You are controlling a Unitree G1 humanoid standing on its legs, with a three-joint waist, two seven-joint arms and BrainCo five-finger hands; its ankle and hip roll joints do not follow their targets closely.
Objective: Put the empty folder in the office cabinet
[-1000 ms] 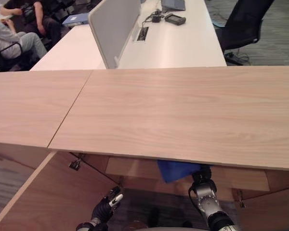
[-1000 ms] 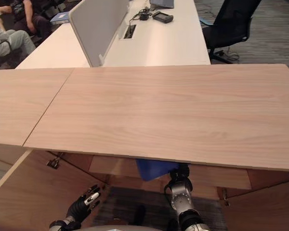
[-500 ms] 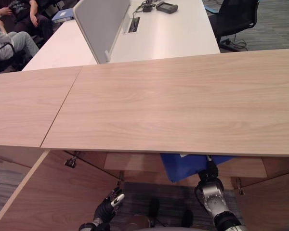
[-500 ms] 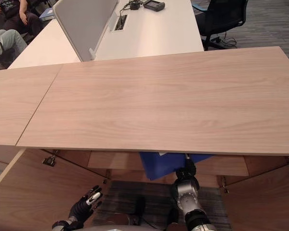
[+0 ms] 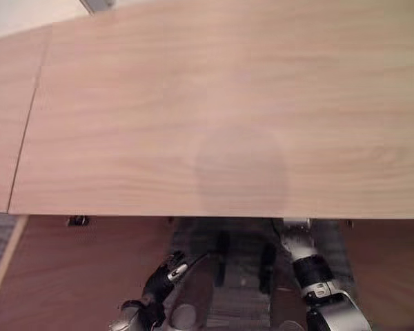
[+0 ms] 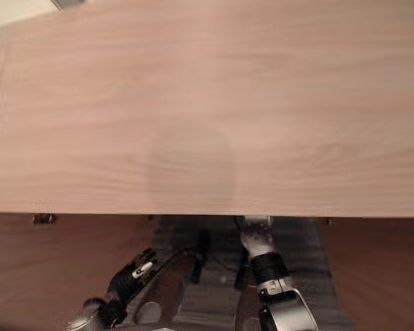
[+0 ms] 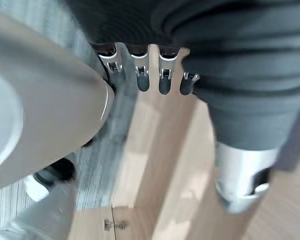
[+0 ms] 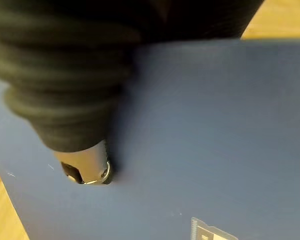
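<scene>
The blue folder (image 8: 200, 125) is a flat blue sheet with a small label near one edge, close before the right wrist camera. My right hand (image 8: 85, 165) holds it, thumb pressed on its face and the fingers hidden behind it. In the eye views my right arm (image 5: 307, 269) reaches under the front edge of the wooden cabinet top (image 5: 221, 103), which hides that hand and the folder. My left hand (image 5: 164, 274) hangs low in front of the cabinet opening, its fingers (image 7: 140, 75) straight and holding nothing.
The cabinet's wooden door (image 5: 69, 276) stands open at the left, with a metal hinge (image 5: 76, 221) under the top. Another wooden door panel (image 5: 393, 269) stands at the right. Grey carpet (image 5: 241, 303) lies below the opening.
The camera has tipped down and moved closer over the cabinet top. The folder's blue edge and my right hand have gone out of sight under the top. My left hand stays low.
</scene>
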